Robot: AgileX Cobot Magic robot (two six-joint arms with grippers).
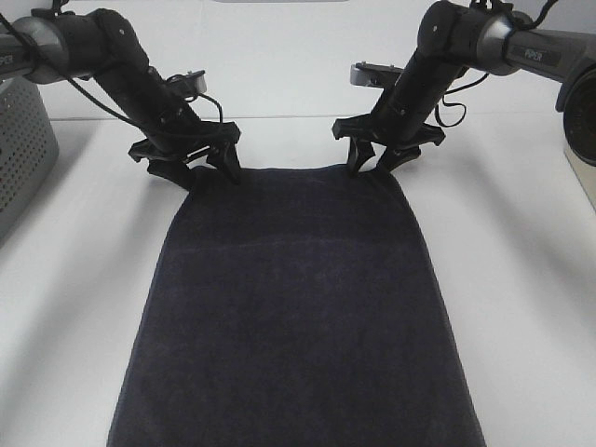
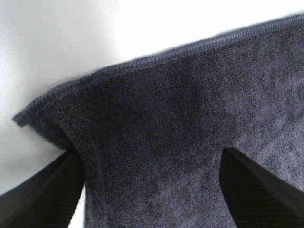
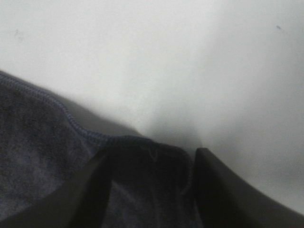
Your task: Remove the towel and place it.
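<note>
The dark navy towel [image 1: 298, 317] lies flat on the white table [image 1: 521, 279], running from the far middle to the near edge. My left gripper [image 1: 209, 175] is open and straddles the towel's far left corner. In the left wrist view the hemmed corner [image 2: 180, 123] sits between the two wide-apart fingers [image 2: 42, 194]. My right gripper [image 1: 370, 168] is open at the far right corner. In the right wrist view the slightly bunched corner [image 3: 147, 156] lies between the fingers [image 3: 223, 190]. No white tag shows.
A grey perforated basket [image 1: 19, 149] stands at the left edge of the table. A pale device [image 1: 582, 116] sits at the right edge. White table surface lies on both sides of the towel and behind the grippers.
</note>
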